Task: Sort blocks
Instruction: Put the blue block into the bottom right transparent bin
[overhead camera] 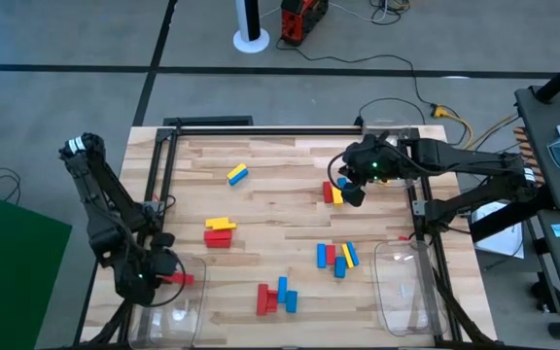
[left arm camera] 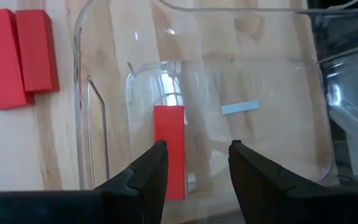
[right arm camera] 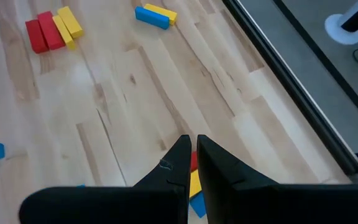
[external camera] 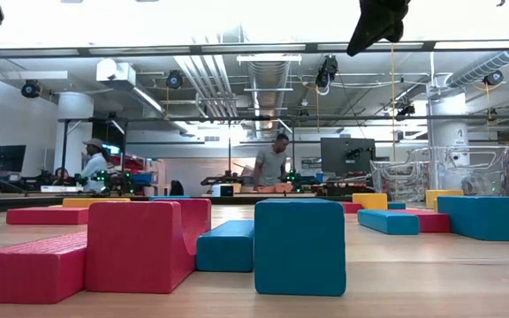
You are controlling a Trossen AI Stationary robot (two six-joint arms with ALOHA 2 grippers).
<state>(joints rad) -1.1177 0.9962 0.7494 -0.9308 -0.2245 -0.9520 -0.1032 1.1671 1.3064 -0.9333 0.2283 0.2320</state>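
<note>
Nearest the low camera sit a red block (external camera: 140, 246) and a blue block (external camera: 300, 246), part of the cluster at the table's 6 o'clock edge, where red and blue pieces (overhead camera: 276, 297) lie together on the wooden table (overhead camera: 280, 165).

Toward 7 o'clock the left gripper (left arm camera: 194, 168) hangs over a clear bin (overhead camera: 168, 301), its fingers (left arm camera: 145, 177) apart and holding nothing. One red block (left arm camera: 168, 149) lies flat on the bin floor, just beside the left finger. Two more red blocks (left arm camera: 18, 56) rest outside the bin wall.

At about 1 o'clock the right gripper (right arm camera: 194, 163) hovers over a small group of red, yellow and blue blocks (overhead camera: 332, 192). Its fingers (right arm camera: 173, 168) are nearly together, with only a thin gap, and nothing is clamped between them; red, yellow and blue pieces (right arm camera: 194, 183) show on the wood below the tips.

Other blocks are scattered about: a yellow and blue pair (overhead camera: 237, 174) near 11 o'clock, a yellow and red stack (overhead camera: 220, 231) left of centre, and a mixed row (overhead camera: 337, 257) toward 4 o'clock, just beside a second clear bin (overhead camera: 404, 287).
</note>
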